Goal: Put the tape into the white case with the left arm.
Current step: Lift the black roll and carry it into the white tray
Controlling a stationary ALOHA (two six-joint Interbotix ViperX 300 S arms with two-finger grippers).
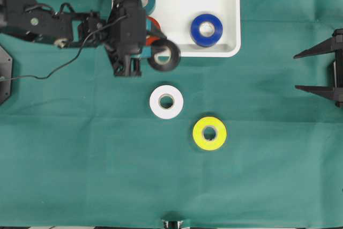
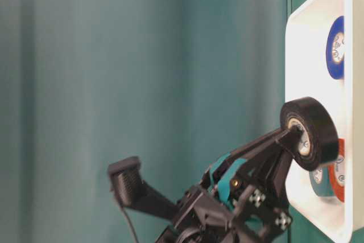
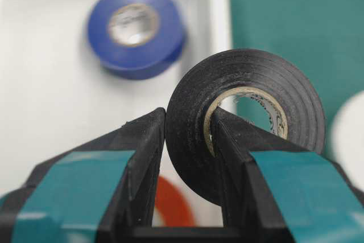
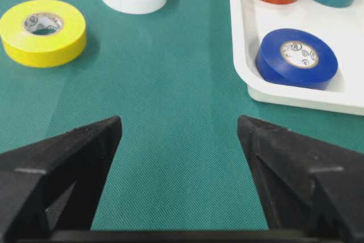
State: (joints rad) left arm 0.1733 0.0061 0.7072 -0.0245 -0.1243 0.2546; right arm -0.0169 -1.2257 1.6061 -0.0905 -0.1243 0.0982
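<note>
Black tape point(image 3: 244, 123), pinched through its core by the left fingers point(image 3: 139, 157), hangs over the case point(image 1: 228, 30) rim, unreleased; blue, red, teal lie inside, white and yellow wait on the desk.

The left arm point(image 1: 59, 25) is black and jointed, with a thin black cable looping off it and small checkered tags near the wrist. Its left gripper point(image 3: 187, 135) has two pointed black fingers point(image 3: 142, 157) with teal strips. The right gripper point(image 4: 179, 135) has plain black pointed fingers point(image 4: 74, 152), matte and wedge-shaped, with no strips
</note>
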